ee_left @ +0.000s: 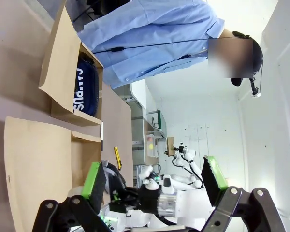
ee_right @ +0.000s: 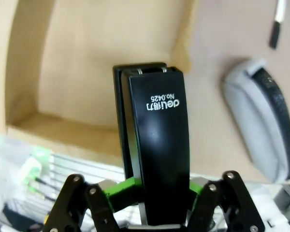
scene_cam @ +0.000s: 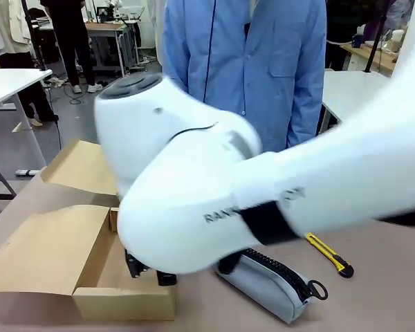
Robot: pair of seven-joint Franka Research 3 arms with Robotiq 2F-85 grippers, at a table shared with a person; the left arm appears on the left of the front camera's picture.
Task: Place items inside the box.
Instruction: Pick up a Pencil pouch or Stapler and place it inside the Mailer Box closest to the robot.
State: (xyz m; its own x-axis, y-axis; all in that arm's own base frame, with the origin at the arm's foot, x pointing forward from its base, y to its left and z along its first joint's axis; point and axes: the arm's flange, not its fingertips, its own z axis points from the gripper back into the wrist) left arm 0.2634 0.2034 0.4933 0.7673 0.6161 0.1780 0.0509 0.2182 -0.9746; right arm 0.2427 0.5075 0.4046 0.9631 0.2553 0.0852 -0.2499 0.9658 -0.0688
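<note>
- Grip: right gripper [ee_right: 158, 186] was closed tight on black stapler [ee_right: 157, 130], green pads pressing on both its sides.
- Stapler hung over the inside of the box [ee_right: 101, 63], free end toward the box floor; if it touched the floor or not, I could not tell.
- In front view, right arm [scene_cam: 263, 200] came from the right across the middle & covered most of the box. Box stood at near left w/ flaps open.
- Left gripper [ee_left: 153, 179]: fingers wide apart, nothing btw them, held above the table [scene_cam: 387, 290].
- Navy pouch [ee_left: 84, 89] w/ white letters lay inside a second box, beyond the near one.
- Grey zip pencil pouch [scene_cam: 277, 287] lay on the table just right of the box, at the near side, ring pull at its right end.
- Yellow-black utility knife [scene_cam: 330, 254] lay on the table, right of the grey pouch & a bit farther, apart from it.
- Black-and-white marker pen [ee_right: 276, 29] lay on the table apart from the grey pouch; blurred, no more detail.
- Person [scene_cam: 245, 62] in blue coat stood at the far side, behind the right arm.
</note>
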